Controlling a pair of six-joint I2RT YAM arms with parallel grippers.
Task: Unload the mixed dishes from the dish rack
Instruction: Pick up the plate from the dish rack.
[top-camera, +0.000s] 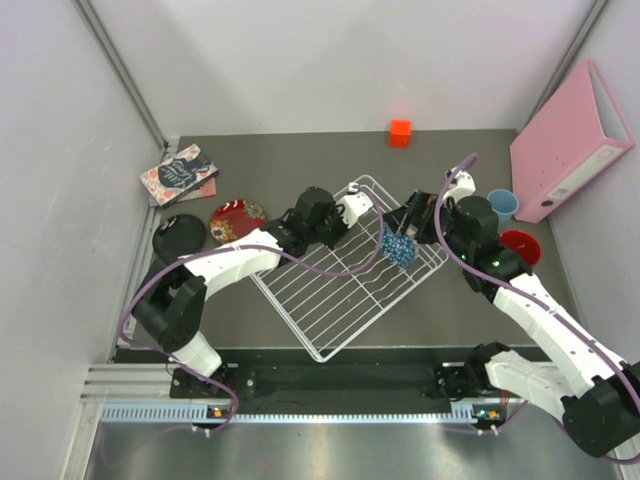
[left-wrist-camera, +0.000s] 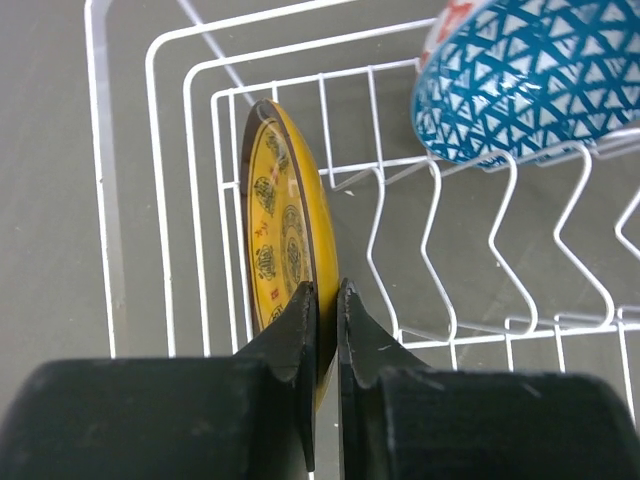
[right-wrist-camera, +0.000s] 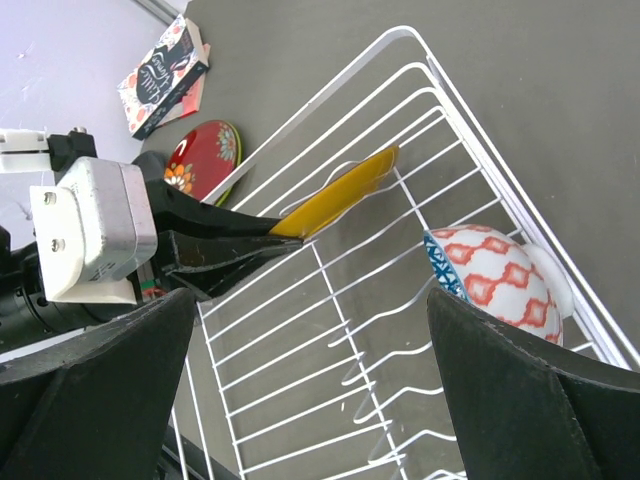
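Note:
The white wire dish rack (top-camera: 340, 290) lies at an angle in the middle of the table. A yellow plate (left-wrist-camera: 285, 225) stands on edge in it, and my left gripper (left-wrist-camera: 328, 300) is shut on the plate's near rim. In the right wrist view the yellow plate (right-wrist-camera: 340, 190) sticks out from the left gripper's black fingers (right-wrist-camera: 225, 250). A blue patterned bowl (top-camera: 398, 248) lies on its side at the rack's right edge. My right gripper (right-wrist-camera: 310, 330) hangs open above the rack next to the bowl (right-wrist-camera: 495, 280), holding nothing.
On the table to the left lie a red plate (top-camera: 238, 220), a black plate (top-camera: 180, 236) and a book (top-camera: 178, 175). A light blue cup (top-camera: 502, 203) and a red bowl (top-camera: 521, 247) stand to the right, near the pink binder (top-camera: 570, 140). An orange-red cube (top-camera: 400, 132) sits at the back.

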